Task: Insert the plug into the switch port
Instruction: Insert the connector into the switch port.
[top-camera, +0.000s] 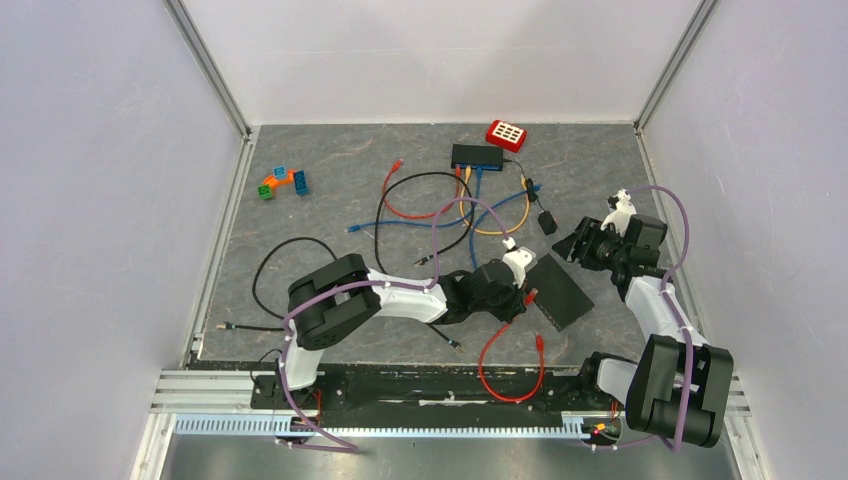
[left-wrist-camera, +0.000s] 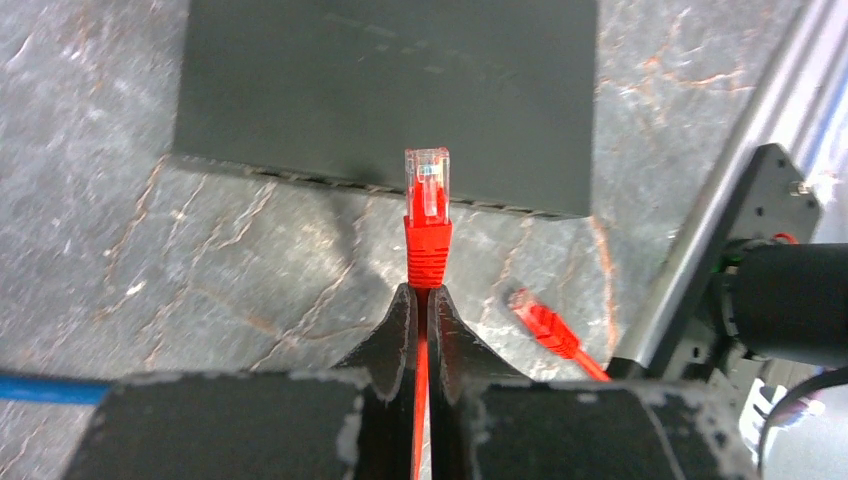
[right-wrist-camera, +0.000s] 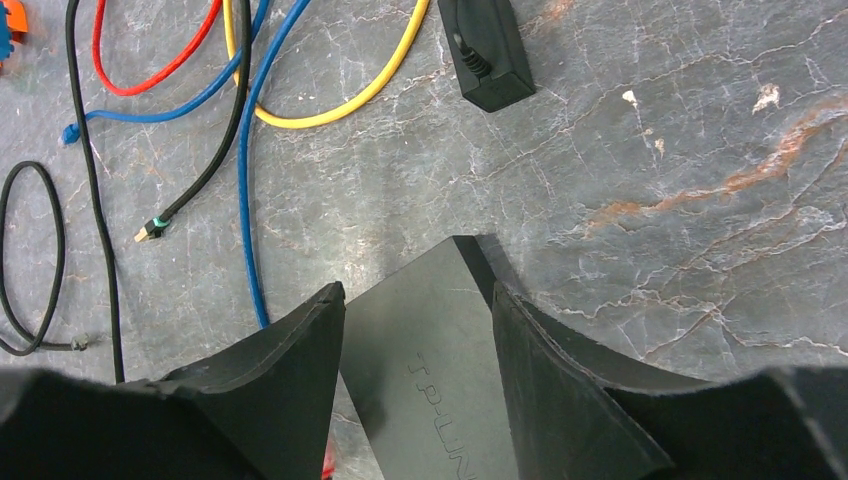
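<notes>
**A:** Switch (top-camera: 558, 290) first: it lies slantwise in the lower middle of the top view, between your two arms. Why's your right gripper (right-wrist-camera: 415, 290) sitting over it?

**B:** Looks like hovering to me. The fingers are spread wide with the switch's end below them; neither pad actually touches. My guess is you'll brace with it so the switch doesn't skate when the plug pushes in. Your left gripper (left-wrist-camera: 421, 292) is pressed together on the red cable (left-wrist-camera: 421, 400) right behind the boot. That leaves the plug (left-wrist-camera: 427, 185) sticking straight ahead at the centre of the wrist view, lined up with the port row (left-wrist-camera: 300, 177). I'd say it's not seated yet.

**A:** And the surroundings?

**B:** Plain pale walls (top-camera: 440, 60) with aluminium posts (top-camera: 205, 60) on three sides. The table (top-camera: 300, 215) is grey marble-look with rusty veins, and it seems smooth, so things could slide. Upper middle there's a black box (top-camera: 477, 155) with cables (right-wrist-camera: 250, 200) looping out and a red keypad thing (top-camera: 506, 134) beside it. There are toy blocks (top-camera: 282, 183) upper left. A loose red plug end (left-wrist-camera: 540, 322) lies lower right of your plug.
</notes>
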